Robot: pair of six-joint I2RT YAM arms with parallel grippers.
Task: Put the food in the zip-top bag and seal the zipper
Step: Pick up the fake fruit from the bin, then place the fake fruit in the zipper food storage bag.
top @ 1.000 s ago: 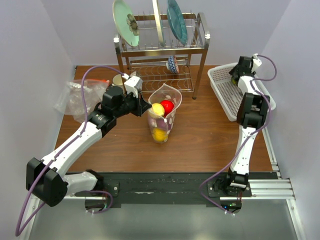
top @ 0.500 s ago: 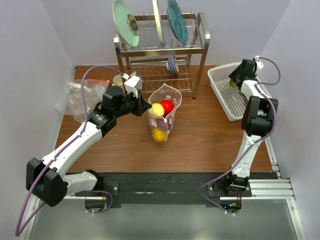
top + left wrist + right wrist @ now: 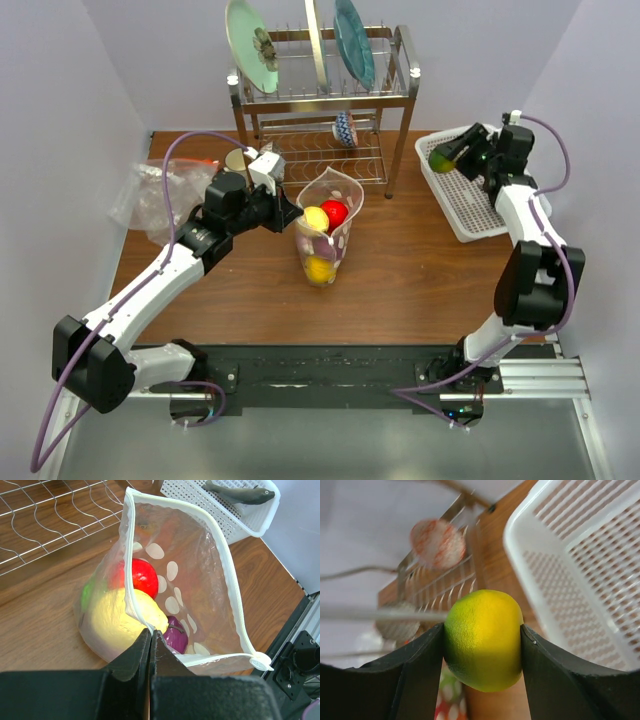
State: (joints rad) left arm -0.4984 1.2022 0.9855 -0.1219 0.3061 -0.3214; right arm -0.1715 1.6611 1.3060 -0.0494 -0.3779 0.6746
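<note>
Overhead and wrist views. The zip-top bag (image 3: 326, 232) stands upright on the wooden table (image 3: 420, 280), near its middle and just in front of the dish rack (image 3: 322, 110). Its mouth gapes upward. The left gripper (image 3: 150, 636) is clenched on the near rim of the bag, and the zipper (image 3: 222, 550) curves away from it round the mouth to a slider (image 3: 261, 662). Inside lie a red round (image 3: 145, 576), a yellow fruit (image 3: 117, 622), a purple piece (image 3: 175, 636) and a green piece (image 3: 88, 593).

The right gripper (image 3: 482, 635) grasps a yellow-green fruit (image 3: 441, 159), held above the left rim of the white basket (image 3: 470, 215). A long dark toy fish (image 3: 240, 494) lies in that basket. Bare wood lies open between basket and bag. Seen from overhead, the rack's right front leg (image 3: 400, 150) stands between the held fruit and the bag. Crumpled clear plastic (image 3: 155, 195) lies at the table's left edge, behind the left arm.
</note>
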